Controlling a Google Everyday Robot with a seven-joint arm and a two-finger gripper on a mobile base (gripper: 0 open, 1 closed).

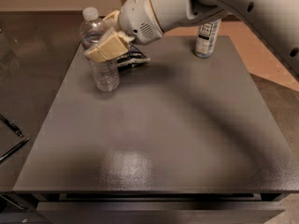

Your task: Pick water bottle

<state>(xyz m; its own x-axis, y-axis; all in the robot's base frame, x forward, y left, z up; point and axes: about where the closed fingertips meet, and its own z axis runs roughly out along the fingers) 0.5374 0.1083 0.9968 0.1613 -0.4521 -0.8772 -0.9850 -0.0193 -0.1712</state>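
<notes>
The water bottle (103,73) is clear ribbed plastic with a white cap (90,14) and stands upright over the far left part of the dark grey table (187,125). My gripper (99,38) comes in from the right on the white arm and is shut on the water bottle's middle. One cream finger (110,46) crosses in front of the bottle and hides its label band. The other finger shows behind the bottle's shoulder. The bottle's base is clear of the tabletop.
A smoother bottle with a white-and-dark text label (208,37) stands at the far right of the table. A dark snack bag (133,57) lies just behind my gripper. Thin black rods (11,125) lie left of the table.
</notes>
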